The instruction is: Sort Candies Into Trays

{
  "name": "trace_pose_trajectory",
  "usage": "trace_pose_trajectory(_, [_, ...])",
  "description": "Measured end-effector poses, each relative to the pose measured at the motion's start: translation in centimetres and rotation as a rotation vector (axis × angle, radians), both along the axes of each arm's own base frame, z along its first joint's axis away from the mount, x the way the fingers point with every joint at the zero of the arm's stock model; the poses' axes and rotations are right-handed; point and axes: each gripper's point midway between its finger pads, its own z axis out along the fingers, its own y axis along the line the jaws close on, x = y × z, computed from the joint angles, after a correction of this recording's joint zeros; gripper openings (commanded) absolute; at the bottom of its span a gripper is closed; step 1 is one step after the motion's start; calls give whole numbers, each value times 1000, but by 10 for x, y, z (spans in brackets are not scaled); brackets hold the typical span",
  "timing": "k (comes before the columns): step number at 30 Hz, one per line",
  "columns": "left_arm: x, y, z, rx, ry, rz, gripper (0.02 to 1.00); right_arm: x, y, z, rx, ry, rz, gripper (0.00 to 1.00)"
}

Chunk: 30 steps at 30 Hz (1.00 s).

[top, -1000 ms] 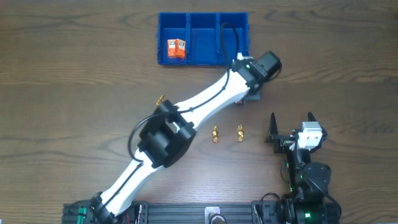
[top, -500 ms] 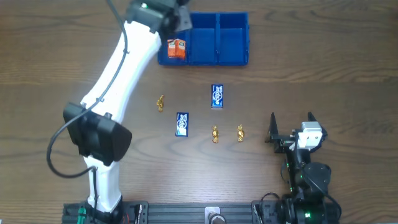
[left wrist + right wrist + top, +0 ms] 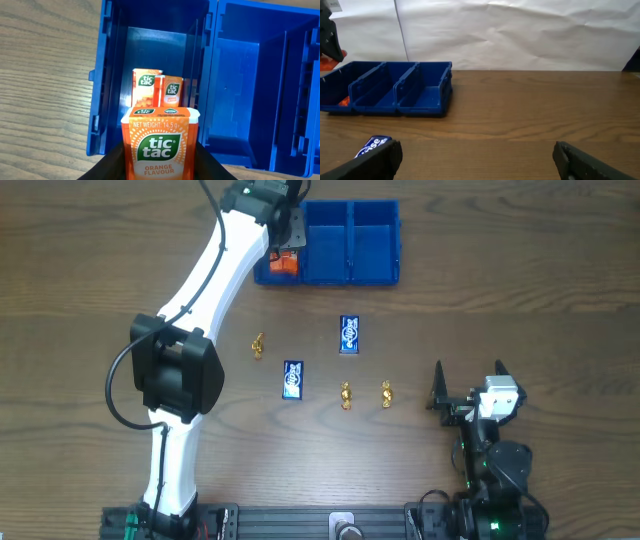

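The left gripper (image 3: pixel 284 235) is at the upper left of the top view, over the left compartment of the blue tray (image 3: pixel 398 242). Its two fingers are closed on an orange candy box (image 3: pixel 161 144), one finger on each side of it, and the box stands upright between them. In the left wrist view this box hangs above the opening of that compartment. Two other orange boxes (image 3: pixel 159 89) stand side by side on the floor of the same compartment, touching each other. The middle and the right compartment of the tray have nothing in them.

On the wooden table (image 3: pixel 540 300), below the tray in the top view, five candies lie apart from each other. One blue candy bar (image 3: pixel 349 334) is near the centre of the picture and a second blue bar (image 3: pixel 293 379) is lower and to the left of it. A small gold candy (image 3: pixel 258 345) lies to the left of the bars. Two more gold candies (image 3: pixel 346 396) (image 3: pixel 386 394) lie next to each other, lower, near the centre.

The right gripper (image 3: pixel 468 376) is at the lower right of the top view, to the right of the gold candies. Its fingers are spread wide and hold nothing.
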Motion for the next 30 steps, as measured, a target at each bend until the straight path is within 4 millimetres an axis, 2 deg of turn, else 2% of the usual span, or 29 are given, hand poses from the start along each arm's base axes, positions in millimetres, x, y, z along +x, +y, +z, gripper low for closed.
trace_pose_trajectory(3, [1, 3, 0, -1, 2, 3, 369, 0, 0, 0, 0, 0, 0, 998])
trace_pose_trajectory(5, [2, 6, 0, 0, 1, 7, 426, 0, 0, 0, 0, 0, 0, 998])
trace_pose_trajectory(6, [3, 8, 0, 0, 0, 8, 498, 0, 0, 0, 0, 0, 0, 998])
trace_pose_trajectory(7, [4, 9, 0, 1, -2, 7, 610, 0, 0, 0, 0, 0, 0, 998])
trace_pose_trajectory(9, [6, 11, 0, 0, -6, 9, 744, 0, 0, 0, 0, 0, 0, 998])
trace_pose_trajectory(10, [7, 12, 1, -1, -8, 11, 774, 0, 0, 0, 0, 0, 0, 998])
trace_pose_trajectory(16, [8, 13, 4, 5, -18, 0, 807, 0, 0, 0, 0, 0, 0, 998])
trace_pose_trajectory(19, [3, 14, 18, 9, -48, -2, 820, 0, 0, 0, 0, 0, 0, 998])
trace_pose_trajectory(21, [-5, 14, 46, -5, -113, -3, 827, 0, 0, 0, 0, 0, 0, 998])
trace_pose_trajectory(25, [-34, 22, 150, -99, -391, 2, 895, 0, 0, 0, 0, 0, 0, 998])
trace_pose_trajectory(27, [-66, 42, 210, -157, -572, 15, 919, 0, 0, 0, 0, 0, 0, 998])
trace_pose_trajectory(29, [-103, 65, 256, -202, -730, 30, 976, 0, 0, 0, 0, 1, 0, 998])
trace_pose_trajectory(30, [-119, 76, 271, -218, -798, 39, 1000, 0, 0, 0, 0, 0, 0, 998])
